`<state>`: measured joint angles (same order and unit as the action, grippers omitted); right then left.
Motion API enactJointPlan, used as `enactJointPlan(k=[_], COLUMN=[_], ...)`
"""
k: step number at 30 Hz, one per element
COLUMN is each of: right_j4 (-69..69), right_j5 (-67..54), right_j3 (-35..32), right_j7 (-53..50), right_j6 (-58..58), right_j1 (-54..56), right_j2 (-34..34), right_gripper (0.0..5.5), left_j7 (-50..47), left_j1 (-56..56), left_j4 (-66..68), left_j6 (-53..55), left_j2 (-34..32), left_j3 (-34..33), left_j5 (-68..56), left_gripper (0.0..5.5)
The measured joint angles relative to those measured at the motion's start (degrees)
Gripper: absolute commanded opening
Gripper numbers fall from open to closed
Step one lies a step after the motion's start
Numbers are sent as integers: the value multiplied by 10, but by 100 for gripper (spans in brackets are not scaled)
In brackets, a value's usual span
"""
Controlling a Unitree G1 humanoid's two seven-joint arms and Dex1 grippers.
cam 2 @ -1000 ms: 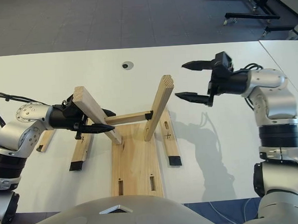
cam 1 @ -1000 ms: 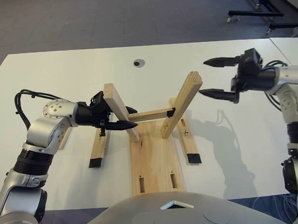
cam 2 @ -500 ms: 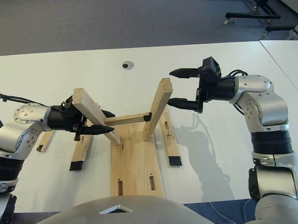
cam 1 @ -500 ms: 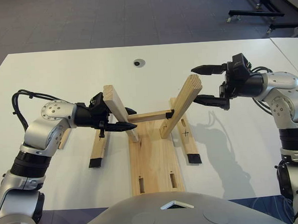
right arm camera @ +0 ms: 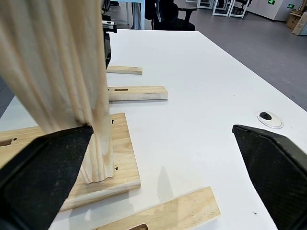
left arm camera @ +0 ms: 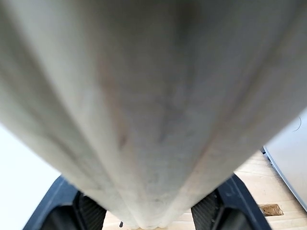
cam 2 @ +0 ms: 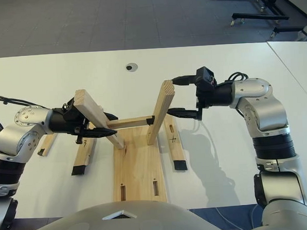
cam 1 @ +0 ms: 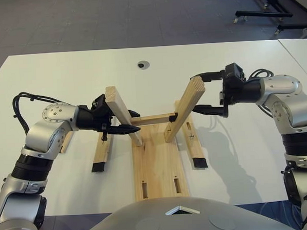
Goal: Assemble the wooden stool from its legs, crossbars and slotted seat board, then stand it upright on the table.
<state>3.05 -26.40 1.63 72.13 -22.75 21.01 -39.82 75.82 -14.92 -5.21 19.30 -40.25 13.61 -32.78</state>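
Left jaws clamped on left leg (cam 1: 121,109) | right jaws spread wide, just beside top of right leg (cam 1: 187,110) | both legs stand in seat board (cam 1: 159,169), flat on surface (cam 1: 238,157), crossbar (cam 1: 152,119) between | I'd close squarely, then press straight down.
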Motion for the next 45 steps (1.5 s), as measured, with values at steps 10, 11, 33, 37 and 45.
enactJointPlan(k=[10,11,33,37,45], right_j4=[1,1,31,50,87], right_j5=[10,9,-103,-220,-256], right_j3=[-4,-8,-106,-163,-130], right_j7=[-8,-8,7,-23,-170], right_j6=[23,23,-8,-52,-99], right_j1=[-4,-5,-10,29,110], right_j2=[6,5,-55,-26,61], right_gripper=[540,540,540,540,540], left_j7=[-11,-12,-57,-136,-422], left_j1=[16,19,99,116,14], left_j4=[13,14,-33,-122,-238], left_j6=[-21,-25,-144,-95,-83], left_j2=[26,26,89,104,166], left_j3=[-12,-16,-190,-269,-364], left_j5=[37,41,-82,-211,-396], left_gripper=[400,400,400,400,400])
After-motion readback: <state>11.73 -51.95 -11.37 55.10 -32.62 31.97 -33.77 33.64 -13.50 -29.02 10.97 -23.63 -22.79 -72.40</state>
